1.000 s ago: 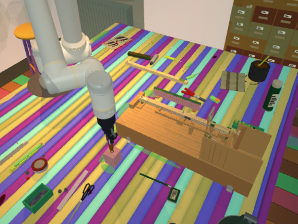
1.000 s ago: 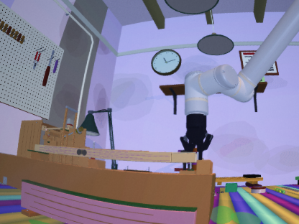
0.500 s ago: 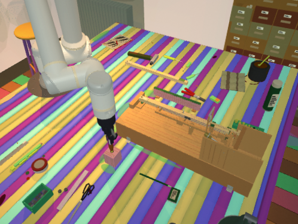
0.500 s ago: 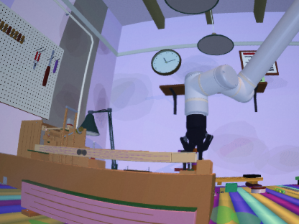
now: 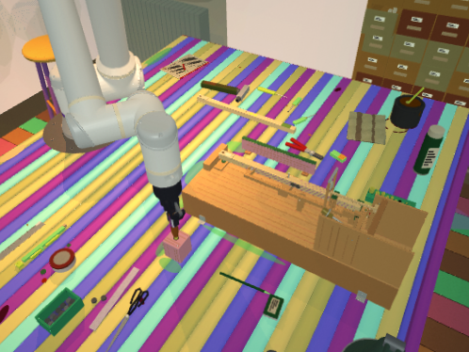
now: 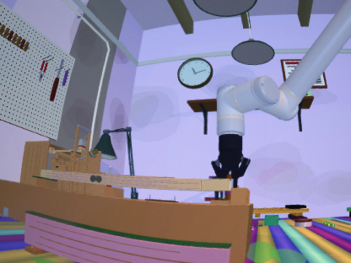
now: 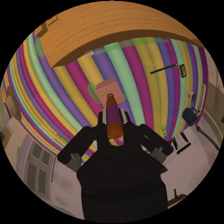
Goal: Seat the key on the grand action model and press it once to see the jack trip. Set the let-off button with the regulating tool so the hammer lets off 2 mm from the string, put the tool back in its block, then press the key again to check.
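The regulating tool [image 7: 113, 117], purple-handled with an orange butt, stands upright with its tip in the hole of the pink block [image 7: 110, 91], and my gripper [image 7: 114, 118] is closed around its handle directly above the block [image 5: 176, 247]. The block sits on the striped bench just in front of the near left corner of the wooden grand action model [image 5: 301, 221]. A long wooden key [image 6: 135, 182] lies along the top of the model, reaching back toward the upright hammer and jack parts [image 5: 336, 197] at its right end. The tool's tip is hidden inside the block.
Behind the model lie a long wooden rail [image 5: 245, 113], a pink and green felt strip [image 5: 278, 153] and red pliers [image 5: 301, 147]. Scissors [image 5: 134, 303], a ruler [image 5: 114, 297], a green tray [image 5: 59, 311], a red tin [image 5: 62, 259] and a pencil [image 5: 245, 284] lie on the near bench.
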